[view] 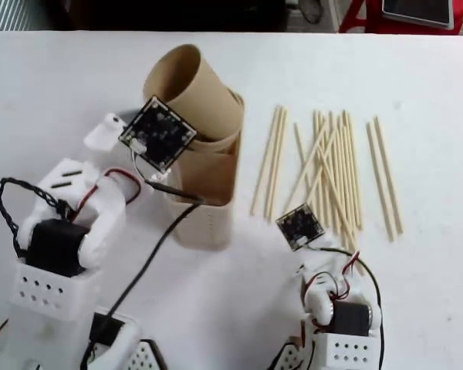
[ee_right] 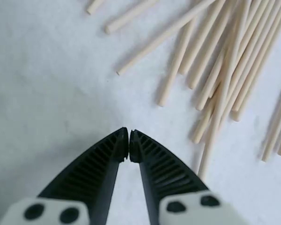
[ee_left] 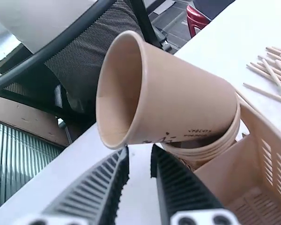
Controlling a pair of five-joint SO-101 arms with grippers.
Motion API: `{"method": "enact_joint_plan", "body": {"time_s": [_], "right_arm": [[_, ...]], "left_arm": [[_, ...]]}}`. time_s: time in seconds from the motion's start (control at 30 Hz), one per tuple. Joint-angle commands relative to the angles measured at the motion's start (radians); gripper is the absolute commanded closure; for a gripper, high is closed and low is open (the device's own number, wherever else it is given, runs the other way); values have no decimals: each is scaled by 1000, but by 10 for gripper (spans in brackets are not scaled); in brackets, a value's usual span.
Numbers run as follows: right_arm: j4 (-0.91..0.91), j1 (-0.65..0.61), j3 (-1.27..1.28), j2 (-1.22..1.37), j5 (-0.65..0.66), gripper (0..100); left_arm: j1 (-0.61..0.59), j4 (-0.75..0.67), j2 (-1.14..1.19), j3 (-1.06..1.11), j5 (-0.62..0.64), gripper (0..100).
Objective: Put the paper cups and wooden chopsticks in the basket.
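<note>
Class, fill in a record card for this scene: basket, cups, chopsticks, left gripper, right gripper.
basket: on the table, beside the chopsticks
cups: stacked in the basket, top cup tilted
chopsticks: loose on the table, outside the basket
left gripper: slightly open, tips by the top cup's rim
right gripper: shut, empty, near the chopsticks

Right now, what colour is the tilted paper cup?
The paper cup is light brown, inside and outside; best seen in the left wrist view.
</note>
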Motion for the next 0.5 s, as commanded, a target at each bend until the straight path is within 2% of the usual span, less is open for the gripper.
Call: {"method": "enact_joint_plan", "body": {"time_s": [0.0, 0.17, 0.33, 0.47], "right_arm": [[8, -5, 8, -5, 8, 981], [8, -5, 8, -5, 8, 981], [8, -5, 8, -5, 8, 981], [8, -4, 8, -5, 8, 981]], "left_arm": [[1, -52, -16, -58, -6, 902], [10, -97, -16, -58, -6, 902], [97, -94, -18, -58, -6, 902], [119, -21, -18, -57, -6, 902]]}}
